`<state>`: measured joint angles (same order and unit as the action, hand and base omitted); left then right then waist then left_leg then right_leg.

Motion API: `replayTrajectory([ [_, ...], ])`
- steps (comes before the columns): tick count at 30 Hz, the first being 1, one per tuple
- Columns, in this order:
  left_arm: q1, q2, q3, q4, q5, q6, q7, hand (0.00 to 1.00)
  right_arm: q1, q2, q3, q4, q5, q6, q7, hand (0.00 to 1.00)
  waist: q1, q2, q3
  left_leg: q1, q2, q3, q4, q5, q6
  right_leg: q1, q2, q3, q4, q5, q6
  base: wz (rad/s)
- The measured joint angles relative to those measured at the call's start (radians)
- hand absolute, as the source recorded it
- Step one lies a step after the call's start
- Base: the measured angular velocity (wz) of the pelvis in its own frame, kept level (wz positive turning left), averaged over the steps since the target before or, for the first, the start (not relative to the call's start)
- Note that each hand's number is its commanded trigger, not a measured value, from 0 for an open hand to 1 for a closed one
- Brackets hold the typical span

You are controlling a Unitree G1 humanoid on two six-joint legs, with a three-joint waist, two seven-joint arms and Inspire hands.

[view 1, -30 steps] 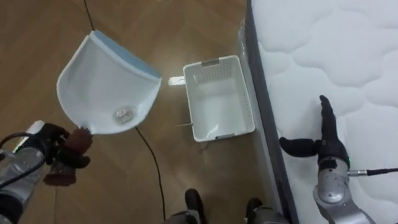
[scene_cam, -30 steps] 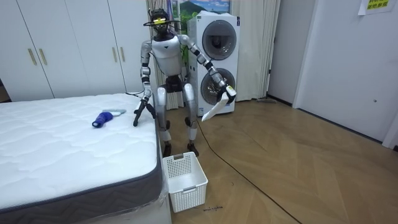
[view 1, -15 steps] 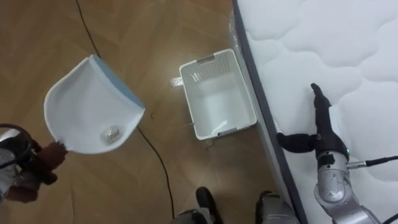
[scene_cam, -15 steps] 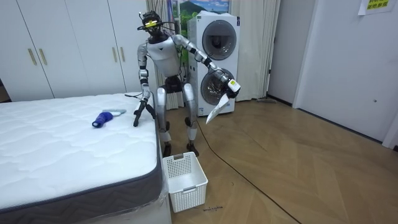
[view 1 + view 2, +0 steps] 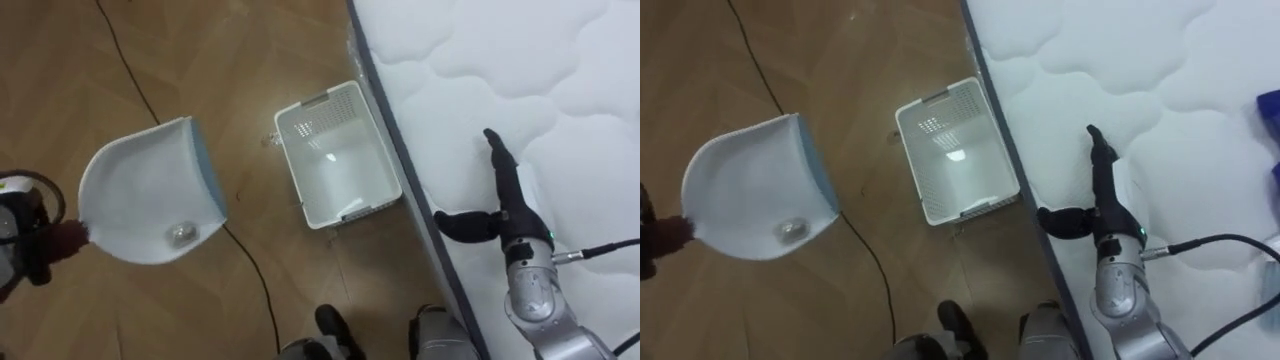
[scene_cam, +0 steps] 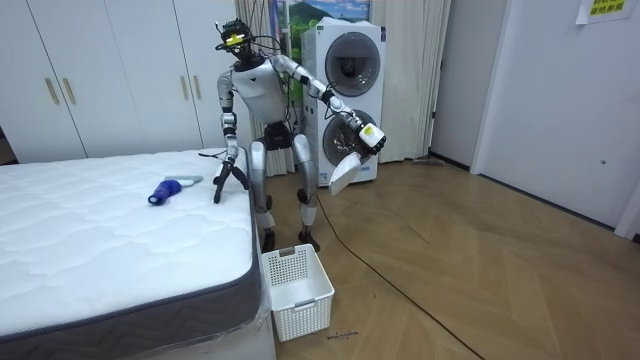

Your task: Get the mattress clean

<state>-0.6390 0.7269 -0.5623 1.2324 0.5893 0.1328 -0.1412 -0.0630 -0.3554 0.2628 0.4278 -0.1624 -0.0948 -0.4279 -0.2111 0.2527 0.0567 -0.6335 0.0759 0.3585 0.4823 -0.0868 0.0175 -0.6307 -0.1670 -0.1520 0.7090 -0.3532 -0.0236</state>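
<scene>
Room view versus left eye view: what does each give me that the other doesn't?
Room view: a blue brush lying on the mattress, and stacked washing machines behind the robot. Left eye view: a small scrap lying in the dustpan, and the basket with nothing in it. Both: left hand holding the dustpan over the floor, right hand at the mattress edge, basket beside the bed.
</scene>
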Motion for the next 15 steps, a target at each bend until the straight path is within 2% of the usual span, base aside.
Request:
replayTrajectory([
  [3, -0.017, 0.000, 0.000, -0.008, 0.032, 0.001, -0.001, 1.00, 0.001, 0.003, 0.000, -0.007, 0.000, -0.003, 0.013, 0.00, -0.006, 0.001, 0.0005, 0.002, 0.003, -0.002, 0.001, 0.000, 0.000, -0.002, 0.000, 0.002, 0.003, -0.003, -0.005, -0.04],
  [9, -0.046, 0.000, 0.000, -0.098, 0.154, 0.005, -0.001, 1.00, 0.004, 0.002, -0.002, -0.005, 0.005, -0.014, 0.025, 0.00, -0.005, 0.001, 0.0007, 0.010, 0.002, -0.004, 0.001, 0.000, 0.000, 0.001, 0.000, 0.009, 0.007, -0.004, -0.007, -0.03],
  [15, -0.125, 0.000, -0.015, -0.110, 0.192, 0.008, 0.004, 1.00, 0.002, 0.003, -0.010, -0.007, 0.002, -0.018, 0.039, 0.00, -0.007, 0.005, 0.0043, 0.010, 0.006, 0.001, 0.002, 0.000, 0.000, 0.000, 0.000, 0.013, 0.005, -0.004, -0.007, -0.01],
])
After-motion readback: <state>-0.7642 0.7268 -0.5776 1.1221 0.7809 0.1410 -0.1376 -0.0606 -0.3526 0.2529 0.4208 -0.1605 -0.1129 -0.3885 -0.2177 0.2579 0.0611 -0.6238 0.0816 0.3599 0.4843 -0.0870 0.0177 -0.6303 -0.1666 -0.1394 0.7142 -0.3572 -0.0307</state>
